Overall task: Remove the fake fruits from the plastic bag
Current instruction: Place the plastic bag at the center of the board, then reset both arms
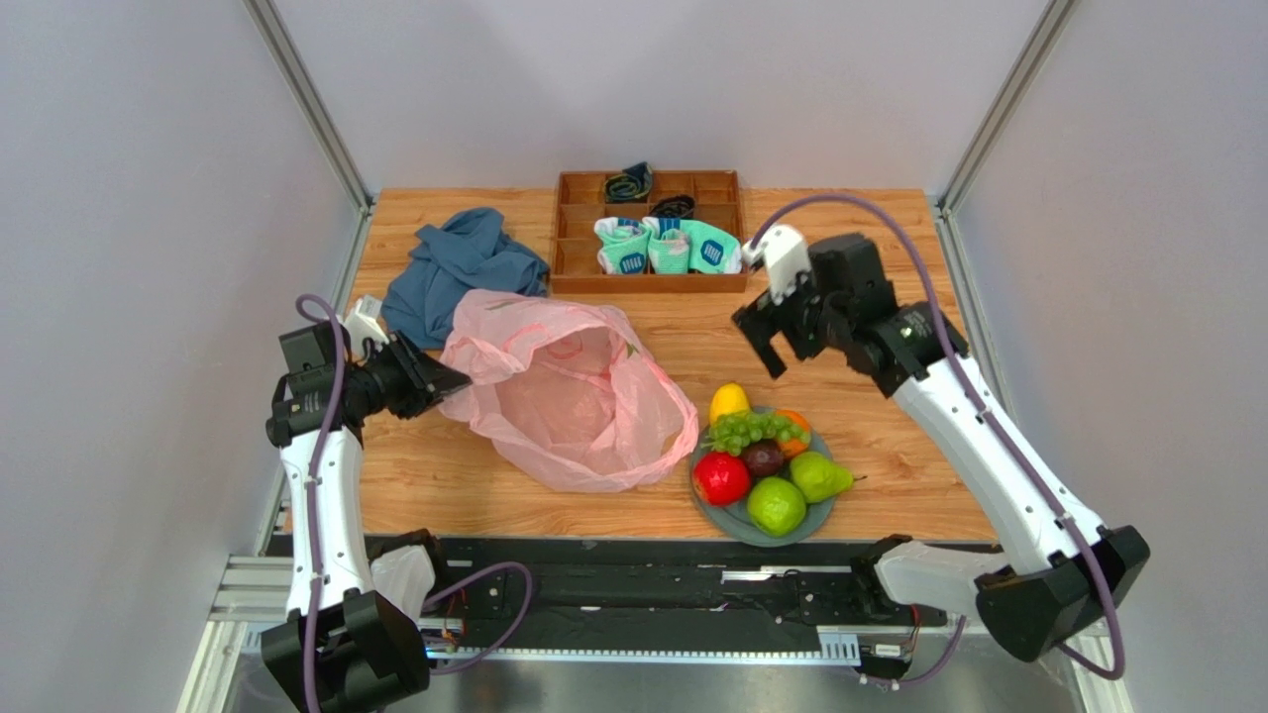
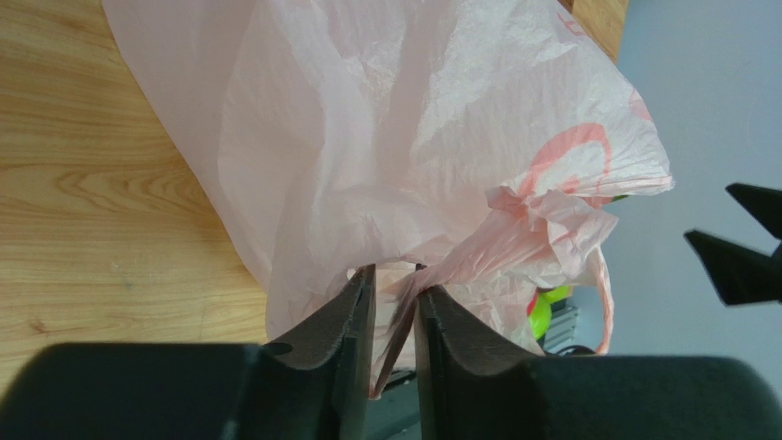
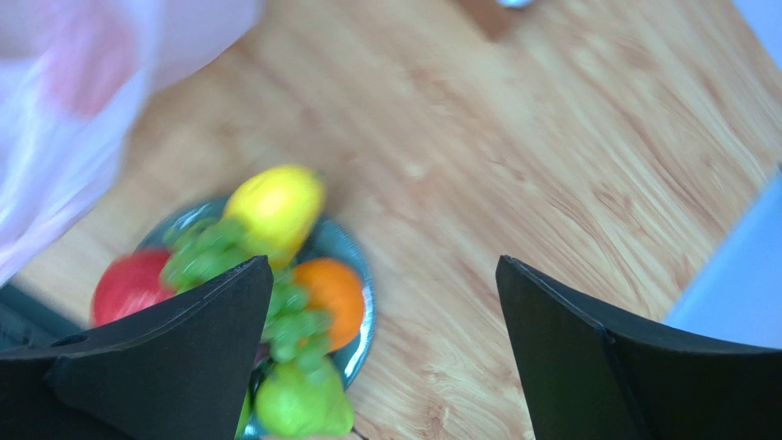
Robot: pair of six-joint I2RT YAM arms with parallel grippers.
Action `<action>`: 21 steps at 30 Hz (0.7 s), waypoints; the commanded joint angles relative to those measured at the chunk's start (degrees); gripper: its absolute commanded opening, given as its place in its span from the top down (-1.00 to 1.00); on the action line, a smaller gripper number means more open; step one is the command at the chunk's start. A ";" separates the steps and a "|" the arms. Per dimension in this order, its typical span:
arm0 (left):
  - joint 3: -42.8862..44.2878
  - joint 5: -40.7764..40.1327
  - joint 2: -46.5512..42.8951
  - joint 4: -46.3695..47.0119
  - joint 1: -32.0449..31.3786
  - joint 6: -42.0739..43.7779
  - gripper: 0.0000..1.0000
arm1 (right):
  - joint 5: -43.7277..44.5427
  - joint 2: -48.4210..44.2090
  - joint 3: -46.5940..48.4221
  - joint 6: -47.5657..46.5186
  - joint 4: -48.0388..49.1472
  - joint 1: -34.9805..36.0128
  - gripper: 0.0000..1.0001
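The pink plastic bag (image 1: 573, 389) lies crumpled on the wooden table, its mouth facing right. Its left corner reaches my left gripper (image 1: 429, 379). In the left wrist view the bag (image 2: 404, 137) fills the middle of the frame. The jaws of the left gripper (image 2: 395, 275) stand narrowly apart, with a loose fold of the bag hanging between them. The fake fruits are piled on a grey plate (image 1: 725, 520): lemon (image 1: 728, 400), grapes (image 1: 752, 430), orange (image 1: 795, 428), plum (image 1: 764, 458), red apple (image 1: 721, 479), green apple (image 1: 776, 507) and pear (image 1: 819, 476). My right gripper (image 1: 774, 330) is open and empty above the table, behind the plate (image 3: 353, 252).
A blue cloth (image 1: 459, 268) lies at the back left. A wooden divided tray (image 1: 649, 230) at the back holds teal-and-white socks (image 1: 670, 245) and dark items. The right wrist view is motion-blurred.
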 commanded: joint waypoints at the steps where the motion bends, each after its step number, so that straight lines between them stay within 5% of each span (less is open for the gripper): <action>1: 2.33 1.89 -1.03 1.37 0.65 1.63 -0.11 | 4.06 5.06 6.59 12.82 6.07 -10.25 -1.00; 2: 2.87 1.89 -1.12 1.19 0.65 1.90 -0.97 | 3.01 5.94 7.12 14.23 6.07 -14.71 -1.00; 8: 8.22 2.51 -1.38 0.67 0.65 5.23 -0.98 | 2.88 9.20 5.90 23.02 7.21 -25.12 -1.00; 21: 21.14 0.22 -1.21 -4.87 0.56 14.72 -0.98 | 1.33 2.17 -4.83 28.13 10.90 -25.30 -1.00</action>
